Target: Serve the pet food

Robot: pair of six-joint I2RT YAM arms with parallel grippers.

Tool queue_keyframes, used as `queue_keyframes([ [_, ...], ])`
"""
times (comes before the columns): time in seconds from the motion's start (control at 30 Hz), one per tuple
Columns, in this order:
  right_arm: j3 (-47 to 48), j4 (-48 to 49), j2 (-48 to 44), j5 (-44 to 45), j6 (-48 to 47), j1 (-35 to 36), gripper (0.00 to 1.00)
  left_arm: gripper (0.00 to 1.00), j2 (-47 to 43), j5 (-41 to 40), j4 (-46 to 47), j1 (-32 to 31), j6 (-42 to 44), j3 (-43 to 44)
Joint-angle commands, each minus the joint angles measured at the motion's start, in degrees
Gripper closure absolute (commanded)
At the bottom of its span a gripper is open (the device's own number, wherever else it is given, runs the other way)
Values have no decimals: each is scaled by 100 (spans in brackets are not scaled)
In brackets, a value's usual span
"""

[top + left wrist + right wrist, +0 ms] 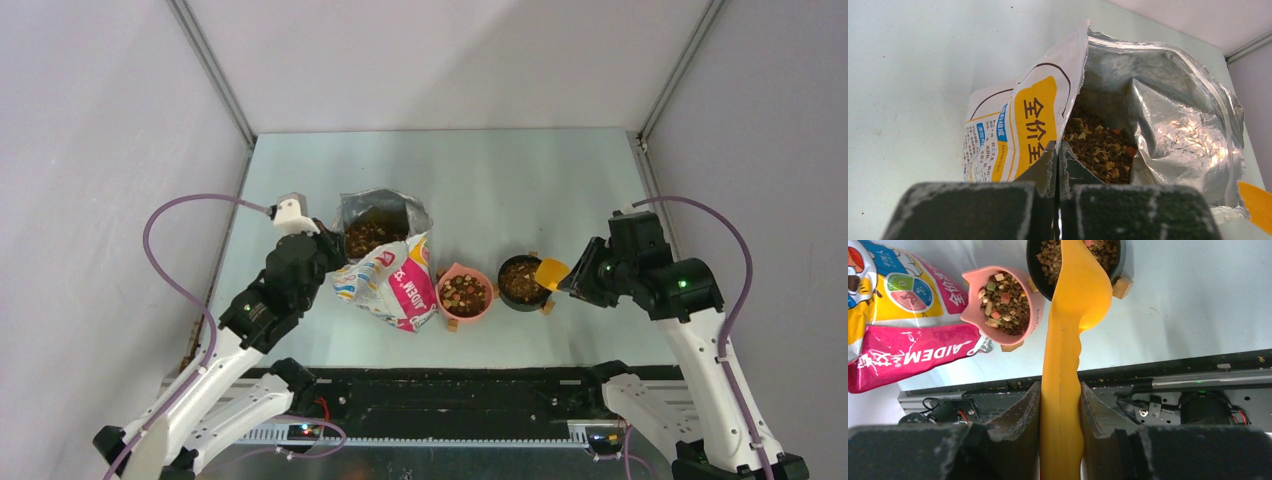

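The pet food (1098, 146) fills the open foil-lined bag (390, 285), which leans at the table's middle left. My left gripper (1058, 152) is shut on the bag's near rim beside the opening. More pet food lies in a pink bowl (489, 300) and in a black bowl (502, 283) to the right of the bag. My right gripper (1060, 397) is shut on the handle of a yellow scoop (1080, 295). The scoop's head hangs over the black bowl (1032, 267), its underside towards the wrist camera. The pink bowl (1035, 312) stands just left of it.
The black rail (450, 395) with the arm bases runs along the table's near edge. Grey walls close in the left, right and back sides. Loose crumbs lie on the rail (1013, 385).
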Motion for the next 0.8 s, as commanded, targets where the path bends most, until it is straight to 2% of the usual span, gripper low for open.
queue_keyframes([
  [0.0, -32, 535, -259, -368, 26, -1, 100, 100, -37, -160, -189, -1, -86, 142],
  [0.27, -166, 1929, -1040, -1011, 655, -12, 100, 100, -147, -9, -99, 2, -110, 120],
  [0.37, -378, 2754, -1200, -1764, 930, 19, 100, 100, -143, 37, -93, -1, -105, 106],
  [0.5, -395, 3933, -916, -2563, 1129, 253, 100, 100, -155, 42, -91, -2, -101, 98],
  [0.63, -213, 4422, -426, -2533, 1015, 999, 100, 100, -146, 25, -101, -2, -79, 88],
  [0.77, 360, 4382, 265, -2159, 510, 1868, 100, 100, -94, -16, -123, -2, -48, 96],
])
